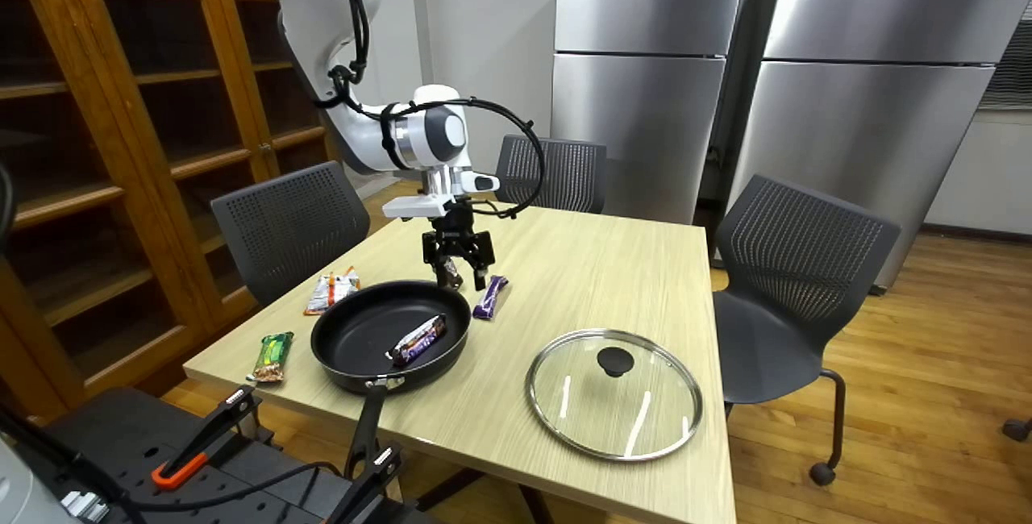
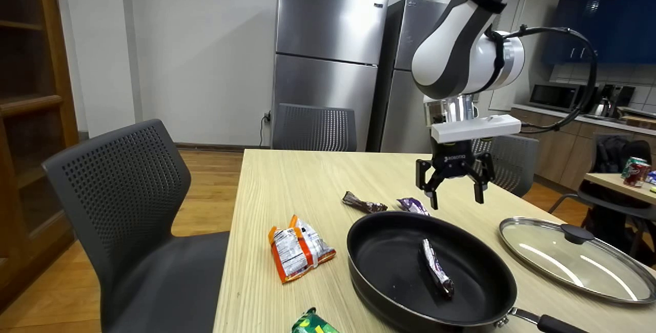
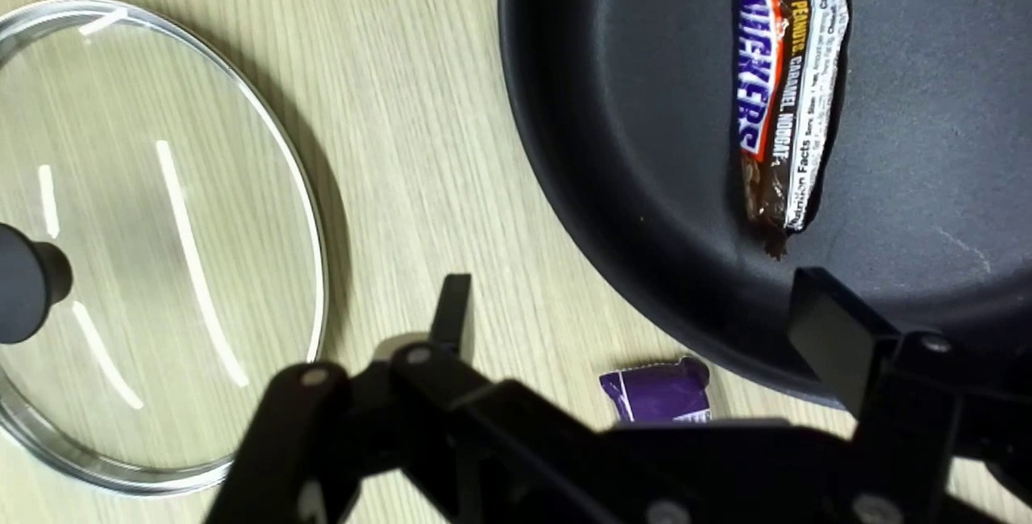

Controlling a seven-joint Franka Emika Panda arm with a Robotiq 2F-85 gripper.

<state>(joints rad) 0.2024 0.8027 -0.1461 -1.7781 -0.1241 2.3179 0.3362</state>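
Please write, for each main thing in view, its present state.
Tool: open, holding nothing.
Pan: uncovered.
Lid: off the pan, knob up.
Snickers: wrapped, in the pan.
Purple bar: wrapped, outside the pan.
Brown bar: wrapped.
Green packet: lying flat.
White bag: lying down.
Fridges: shut.
Wooden cabinet: shut.

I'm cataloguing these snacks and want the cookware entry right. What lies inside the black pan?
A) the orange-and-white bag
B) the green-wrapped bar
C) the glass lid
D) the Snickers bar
D: the Snickers bar lies on the bottom of the black pan, its name legible in the wrist view.
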